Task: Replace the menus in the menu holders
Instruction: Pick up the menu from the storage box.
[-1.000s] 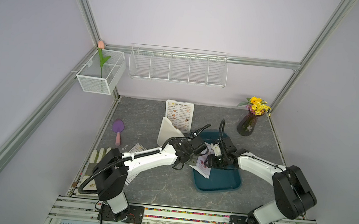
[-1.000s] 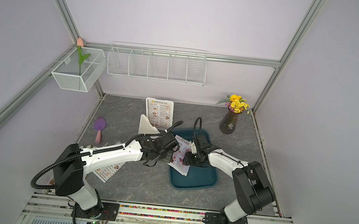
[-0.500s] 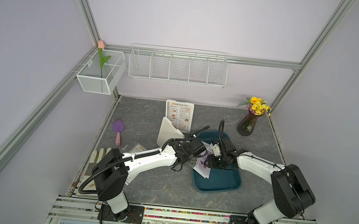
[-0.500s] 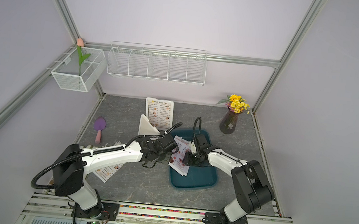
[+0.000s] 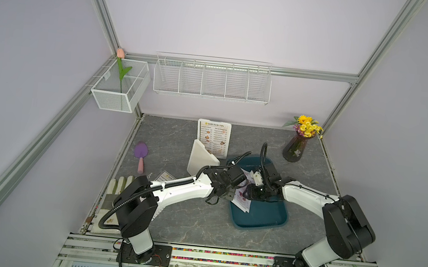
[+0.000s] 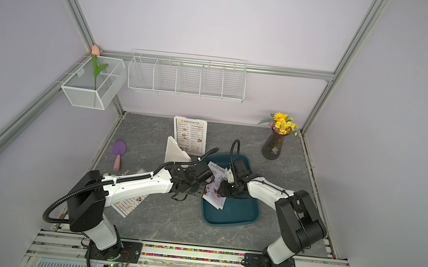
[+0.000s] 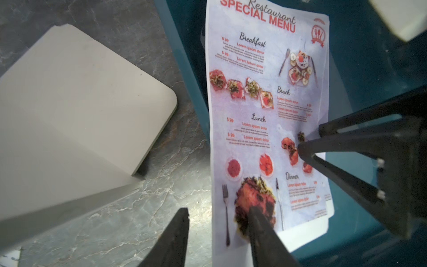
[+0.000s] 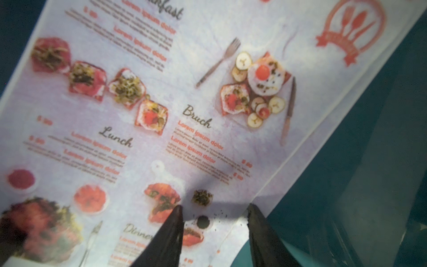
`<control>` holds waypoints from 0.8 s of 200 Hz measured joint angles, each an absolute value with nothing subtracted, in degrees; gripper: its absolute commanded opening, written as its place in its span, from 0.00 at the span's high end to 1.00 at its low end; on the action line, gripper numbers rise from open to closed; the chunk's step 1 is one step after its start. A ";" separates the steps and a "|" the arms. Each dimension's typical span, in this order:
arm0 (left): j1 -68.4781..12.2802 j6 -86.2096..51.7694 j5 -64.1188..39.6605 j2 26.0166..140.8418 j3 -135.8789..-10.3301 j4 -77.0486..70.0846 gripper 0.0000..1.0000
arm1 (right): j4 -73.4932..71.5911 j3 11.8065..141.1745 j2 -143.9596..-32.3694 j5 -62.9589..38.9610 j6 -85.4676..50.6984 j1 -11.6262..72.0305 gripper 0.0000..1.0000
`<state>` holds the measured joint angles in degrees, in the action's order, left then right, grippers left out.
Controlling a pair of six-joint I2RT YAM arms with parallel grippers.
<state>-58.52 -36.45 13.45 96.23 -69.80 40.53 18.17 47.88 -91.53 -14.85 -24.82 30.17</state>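
In both top views, the rear menu holder (image 5: 212,138) stands with DIM SUM INN still in it. The tipped menu holder (image 5: 201,160) lies back-up near the teal tray (image 5: 260,219), and a loose Dim Sum Inn sheet (image 6: 128,204) sits under the left arm. Left wrist: the left gripper (image 7: 217,209) is spread astride the SPECIAL MENU sheet (image 7: 265,92), which overhangs the tray's edge. Right wrist: the right gripper (image 8: 215,205) is spread at that sheet's side, pinching nothing. No special looks loaded yet, so both swaps seemingly remain.
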 measured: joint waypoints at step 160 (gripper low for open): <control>-58.52 -36.40 16.14 93.71 -69.80 41.12 0.92 | 18.39 48.07 -91.53 -14.85 -24.82 30.22 0.52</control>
